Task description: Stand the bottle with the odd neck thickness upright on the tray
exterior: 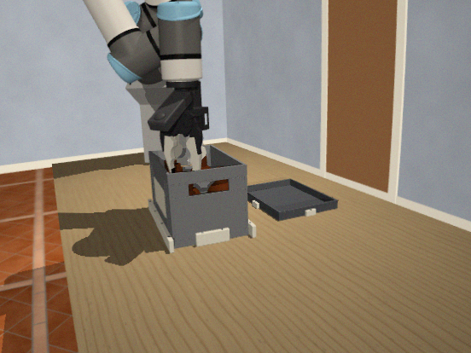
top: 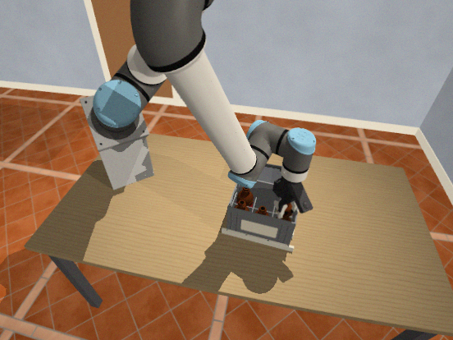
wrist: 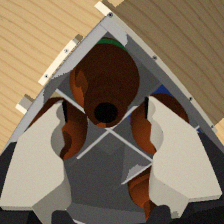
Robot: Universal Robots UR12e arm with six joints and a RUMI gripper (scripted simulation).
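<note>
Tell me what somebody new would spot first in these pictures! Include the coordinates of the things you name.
Probably the big robot arm (top: 211, 108) (exterior: 102, 8), bending high over the table (top: 349, 240) (exterior: 320, 283) and down to a gray crate (top: 259, 228) (exterior: 209, 215) (wrist: 122, 32). Inside the crate, brown bottles (top: 245, 197) (wrist: 112, 75) peek out. Beside it sits a low, dark tray (exterior: 279, 195).

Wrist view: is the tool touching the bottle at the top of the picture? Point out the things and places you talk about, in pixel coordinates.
Apart: the wrist view shows a gap between the bottle (wrist: 112, 75) (top: 288, 215) and each finger of the tool (wrist: 106, 103) (top: 284, 212) (exterior: 184, 169).
</note>
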